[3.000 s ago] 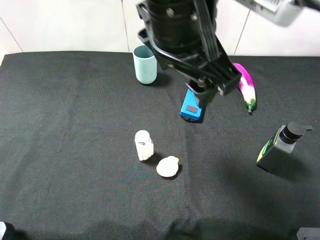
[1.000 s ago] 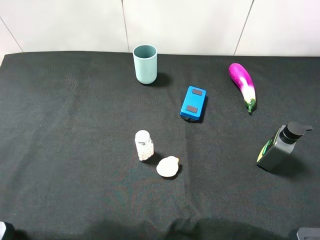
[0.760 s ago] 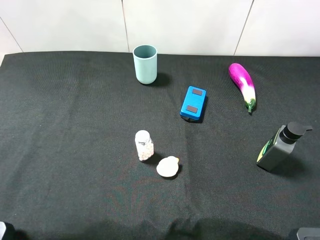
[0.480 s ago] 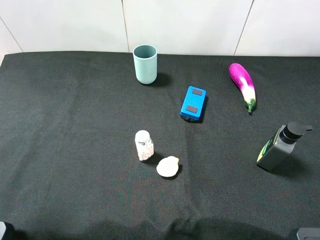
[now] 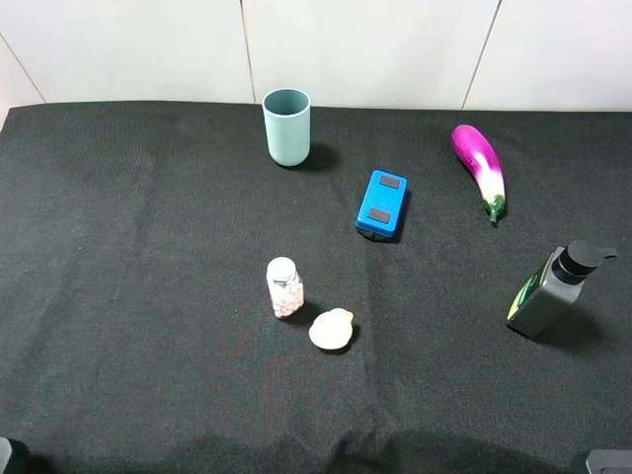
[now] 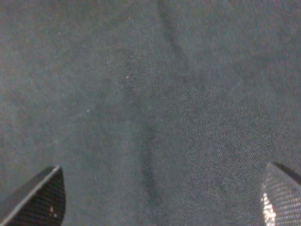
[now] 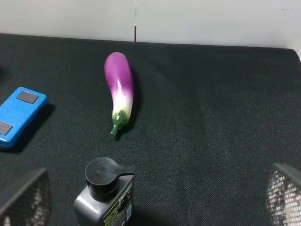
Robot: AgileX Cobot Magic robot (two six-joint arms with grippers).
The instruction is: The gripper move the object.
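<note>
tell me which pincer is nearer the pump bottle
Right. The right pincer has the pump bottle just ahead of its open fingertips, eggplant beyond. The left pincer faces only bare black cloth, bottle nowhere in its view.

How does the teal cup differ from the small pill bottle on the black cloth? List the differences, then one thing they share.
The teal cup is opaque; the pill bottle is clear, showing its pills. The cup is open-topped; the bottle has a white cap. The cup looks wider. Both stand upright on the black cloth.
</note>
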